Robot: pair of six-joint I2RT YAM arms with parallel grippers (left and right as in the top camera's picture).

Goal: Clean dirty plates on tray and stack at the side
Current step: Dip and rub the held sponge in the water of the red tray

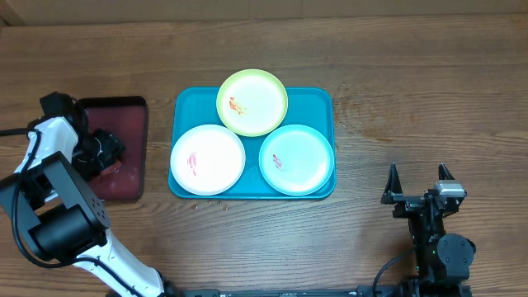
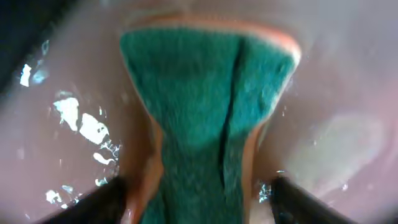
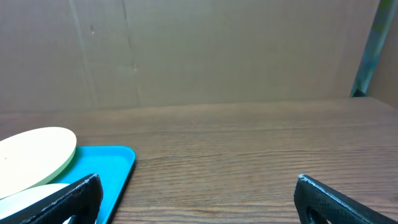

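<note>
Clearly, red-smeared plates [image 1: 207, 159] crowd the tray [image 1: 191, 102]; right end effector [image 1: 418, 175] spread, left end effector [image 2: 198, 190] partly open.

Teal tray [image 1: 190, 103], red-smeared white plate [image 1: 207, 159]

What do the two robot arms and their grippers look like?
The left arm has white curved shells and boxy black joints, with a black cable beside it. The right arm is all black, with a small grey block on top. The left gripper and the right gripper each have two black fingers.
</note>
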